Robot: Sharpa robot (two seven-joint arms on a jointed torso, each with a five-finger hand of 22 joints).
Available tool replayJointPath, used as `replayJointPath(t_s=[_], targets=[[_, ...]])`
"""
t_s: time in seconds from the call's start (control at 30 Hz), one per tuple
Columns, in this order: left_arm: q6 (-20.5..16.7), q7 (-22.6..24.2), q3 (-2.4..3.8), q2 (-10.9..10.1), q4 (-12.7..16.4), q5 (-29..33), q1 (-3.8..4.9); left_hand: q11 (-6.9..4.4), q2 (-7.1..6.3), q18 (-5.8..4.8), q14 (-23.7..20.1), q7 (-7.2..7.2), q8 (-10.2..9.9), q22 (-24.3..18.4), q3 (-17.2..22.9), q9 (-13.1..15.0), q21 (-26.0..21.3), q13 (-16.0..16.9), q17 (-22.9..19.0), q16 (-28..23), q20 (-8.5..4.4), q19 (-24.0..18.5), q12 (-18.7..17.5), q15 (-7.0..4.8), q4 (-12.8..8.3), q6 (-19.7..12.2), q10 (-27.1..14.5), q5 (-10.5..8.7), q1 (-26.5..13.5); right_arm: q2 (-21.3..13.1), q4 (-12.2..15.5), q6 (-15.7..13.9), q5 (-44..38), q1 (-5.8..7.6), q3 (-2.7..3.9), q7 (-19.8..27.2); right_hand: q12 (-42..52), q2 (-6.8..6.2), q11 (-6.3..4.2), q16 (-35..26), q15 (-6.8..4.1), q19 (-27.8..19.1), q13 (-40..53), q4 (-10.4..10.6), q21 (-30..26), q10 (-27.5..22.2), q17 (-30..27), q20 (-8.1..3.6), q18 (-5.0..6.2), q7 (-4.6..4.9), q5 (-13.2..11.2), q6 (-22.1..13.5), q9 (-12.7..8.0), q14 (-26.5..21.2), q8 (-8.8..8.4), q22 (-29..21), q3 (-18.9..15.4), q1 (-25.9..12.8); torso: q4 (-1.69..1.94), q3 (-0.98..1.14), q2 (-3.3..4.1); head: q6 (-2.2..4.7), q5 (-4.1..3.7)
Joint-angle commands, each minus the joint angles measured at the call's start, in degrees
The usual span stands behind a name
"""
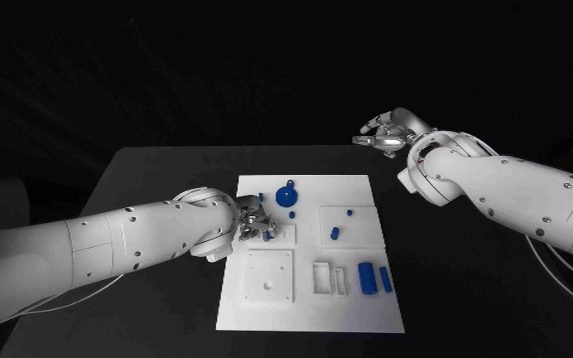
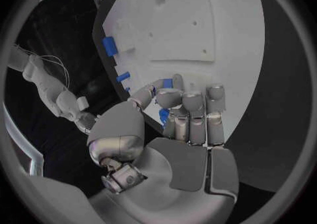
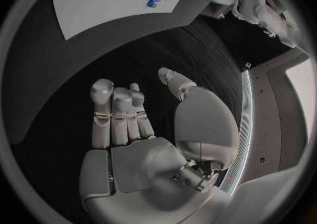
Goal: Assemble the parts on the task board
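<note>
The desk (image 1: 156, 167) carries the white task board (image 1: 358, 292) at its middle. The left robot hand (image 1: 254, 223) works at the board's left edge, fingers pinching a small blue part (image 2: 163, 114). The right robot hand (image 1: 384, 133) hovers off the board's far right corner, fingers apart, holding nothing. Best to keep the part upright and seat it squarely, pressing gently.
</note>
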Motion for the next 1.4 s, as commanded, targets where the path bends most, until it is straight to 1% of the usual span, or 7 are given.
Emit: replayJointPath(t_s=[0.03, 0.3, 0.43, 0.53, 0.83, 1.03, 1.4], targets=[[3.4, -0.6, -0.10, 0.5, -0.2, 1.5, 0.12, -3.33, 0.58, 0.46, 1.4, -7.20, 0.3, 0.4, 0.6, 0.1, -0.1, -0.1, -0.1, 0.3, -8.05, 0.5, 0.2, -1.86, -0.7, 10.8, -3.0, 0.13, 0.9, 0.1, 0.0, 0.7, -0.2, -0.01, 0.02, 0.2, 0.2, -0.13, -0.19, -0.1, 0.09, 0.4, -0.1, 0.2, -0.2, -0.4, -0.1, -0.04, 5.78, 0.81, 0.3, -0.3, 0.1, -0.4, 0.30, 0.7, 0.0, 0.6, -0.01, 0.00, 0.03, 0.06, 0.01], [5.6, -1.4, -0.11, 1.5, -1.4, 1.7, 0.52, -3.31, 0.79, 0.42, 1.4, -7.17, 0.4, 0.5, 0.5, 0.1, -0.2, -0.2, -0.2, 0.3, -8.00, 0.5, 0.3, -1.83, -0.5, 10.6, -3.1, -0.18, 0.8, 0.1, 0.0, 0.8, -0.2, -0.01, 0.02, 0.2, 0.2, -0.13, -0.19, -0.1, 0.09, 0.4, -0.1, 0.2, -0.2, -0.4, -0.1, -0.04, 5.78, 0.81, 0.3, -0.3, 0.1, -0.4, 0.30, 0.7, 0.0, 0.6, -0.07, 0.03, 0.03, 0.12, 0.13], [6.0, -1.5, -0.12, 1.9, -1.6, 1.8, 0.60, -3.24, 0.96, 0.39, 1.3, -7.12, 0.4, 0.5, 0.3, 0.0, -0.3, -0.3, -0.3, 0.2, -7.94, 0.4, 0.3, -1.78, -0.3, 10.5, -3.1, -1.14, 0.6, 0.2, 0.0, 0.8, -0.2, -0.01, 0.02, 0.2, 0.2, -0.13, -0.19, -0.1, 0.09, 0.4, -0.1, 0.2, -0.2, -0.4, -0.1, -0.04, 5.78, 0.81, 0.3, -0.3, 0.1, -0.4, 0.29, 0.7, 0.0, 0.6, 0.01, 0.07, 0.02, 0.11, 0.05], [6.1, -1.5, -0.12, 2.0, -1.6, 1.8, 0.60, -3.17, 1.18, 0.39, 1.2, -7.06, 0.5, 0.5, 0.2, -0.1, -0.4, -0.6, -0.5, 0.2, -7.91, 0.4, 0.4, -1.77, 0.0, 10.3, -3.2, -2.90, 0.4, 0.5, -0.3, 0.9, -0.2, -0.02, 0.02, 0.2, 0.2, -0.12, -0.18, -0.1, 0.09, 0.4, -0.1, 0.2, -0.2, -0.4, -0.1, -0.04, 5.78, 0.81, 0.4, -0.3, 0.1, -0.4, 0.29, 0.7, 0.0, 0.6, 0.01, 0.04, 0.02, 0.10, 0.13], [5.9, -1.5, -0.12, 2.4, -1.8, 1.5, 0.65, -3.08, 1.16, 0.37, 1.2, -6.99, 0.7, 0.6, 0.0, -0.2, -0.5, -0.8, -0.7, 0.2, -7.87, 0.4, 0.6, -1.81, 0.6, 10.4, -3.1, -3.96, -0.2, 0.5, -0.4, 0.9, -0.2, -0.02, 0.02, 0.3, 0.2, -0.11, -0.18, -0.1, 0.10, 0.4, -0.2, 0.2, -0.2, -0.4, -0.1, -0.04, 5.79, 0.82, 0.4, -0.3, 0.1, -0.4, 0.30, 0.7, 0.0, 0.7, -0.02, 0.08, 0.03, 0.05, 0.14], [5.9, -1.4, -0.12, 2.6, -1.9, 1.5, 0.71, -3.09, 0.81, 0.38, 1.3, -7.02, 0.9, 0.6, -0.4, -0.2, -0.5, -0.9, -0.7, 0.3, -7.87, 0.5, 0.8, -1.86, 1.4, 10.5, -3.1, -4.88, -0.9, 0.5, -0.4, 0.9, -0.2, -0.02, 0.02, 0.2, 0.3, -0.10, -0.18, -0.1, 0.10, 0.4, -0.2, 0.2, -0.2, -0.4, -0.1, -0.04, 5.78, 0.82, 0.4, -0.3, 0.1, -0.5, 0.30, 0.7, 0.0, 0.7, -0.04, 0.03, 0.05, 0.10, 0.11], [6.0, -1.2, -0.12, 2.7, -1.9, 1.5, 0.72, -3.18, -0.58, 0.51, 1.2, -7.13, 1.4, 0.7, -0.9, -0.5, -0.7, -1.3, -1.0, 0.5, -7.95, 0.5, 1.2, -2.02, 3.6, 10.5, -3.3, -9.37, -1.8, 0.5, -0.4, 1.1, -0.2, -0.02, 0.02, 0.3, 0.3, -0.09, -0.17, -0.1, 0.10, 0.4, -0.2, 0.2, -0.3, -0.5, -0.1, -0.03, 5.79, 0.82, 0.6, -0.3, 0.1, -0.5, 0.30, 0.7, -0.1, 0.8, 0.01, 0.00, 0.01, 0.11, 0.00]])
